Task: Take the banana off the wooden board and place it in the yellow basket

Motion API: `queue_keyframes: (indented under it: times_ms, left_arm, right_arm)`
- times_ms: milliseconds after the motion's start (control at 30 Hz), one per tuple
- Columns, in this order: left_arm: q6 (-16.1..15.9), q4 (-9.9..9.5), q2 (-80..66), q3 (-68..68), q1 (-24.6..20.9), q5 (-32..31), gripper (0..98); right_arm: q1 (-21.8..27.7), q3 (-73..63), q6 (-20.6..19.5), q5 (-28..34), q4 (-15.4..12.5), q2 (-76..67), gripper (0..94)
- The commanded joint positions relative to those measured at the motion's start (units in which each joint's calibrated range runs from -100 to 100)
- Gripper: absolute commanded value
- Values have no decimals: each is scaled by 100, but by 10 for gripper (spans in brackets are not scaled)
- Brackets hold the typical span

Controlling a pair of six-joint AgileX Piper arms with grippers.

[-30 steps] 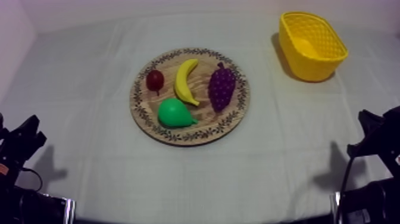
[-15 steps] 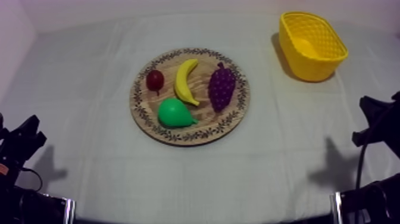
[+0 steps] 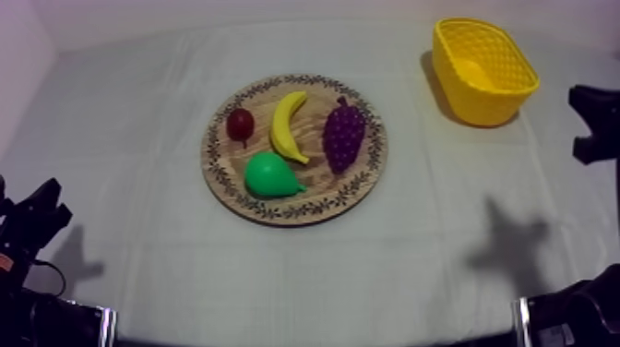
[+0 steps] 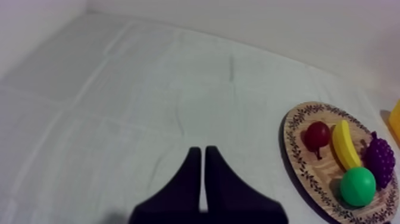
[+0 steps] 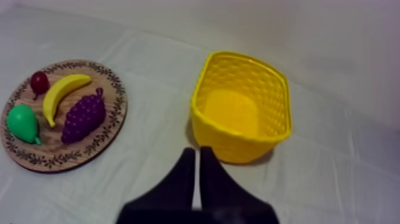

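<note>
The big grey-white cloth (image 3: 138, 138) covers the table, and in the middle of it sits the round wooden board (image 3: 295, 212) carrying 4 toy fruits. At the far right is the yellow basket (image 3: 484, 103) — nothing in it. On the board, the bunch of grapes (image 3: 343, 137) is at the right and the pear (image 3: 269, 175) on the near side. The banana (image 3: 286, 125) lies in the middle, between the grapes and the small red fruit (image 3: 241, 123) at the left.

So nothing of the task is done: the banana lies untouched on the board, and the reach, the grab, the carry and the drop are all to come.

Now the jaws. The right gripper (image 5: 194, 156) has its 2 fingers pressed together in a narrow wedge, gripping nothing, pointed at the basket's near wall — the banana is well apart from it, off to the left. The left gripper (image 4: 200, 156) is likewise closed on nothing, low at the near left, with the board and banana well off to its right.
</note>
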Motion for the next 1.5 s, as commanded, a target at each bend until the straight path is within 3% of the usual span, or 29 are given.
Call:
queue_keyframes:
  times_ms: [0, 433, 800, 1233, 1467]
  left_arm:
    - [-2, 0, 0, -4, -1, -2, 0]
    - [-2, 0, 0, -4, -1, -2, 0]
    - [0, 0, 0, -4, -1, -2, 0]
    - [-3, 0, 0, -4, -1, -2, 0]
    - [-2, 0, 0, -4, -1, -2, 0]
  right_arm:
    - [-207, -944, -73, 237, 74, 393, 4]
    - [-1193, -3865, -409, 1813, 383, 2105, 4]
    - [-2237, -5410, -982, 3242, 813, 3568, 4]
    - [-2742, -6198, -1564, 4020, 1238, 4733, 3]
    - [-2862, -6517, -1847, 4334, 1316, 5202, 2]
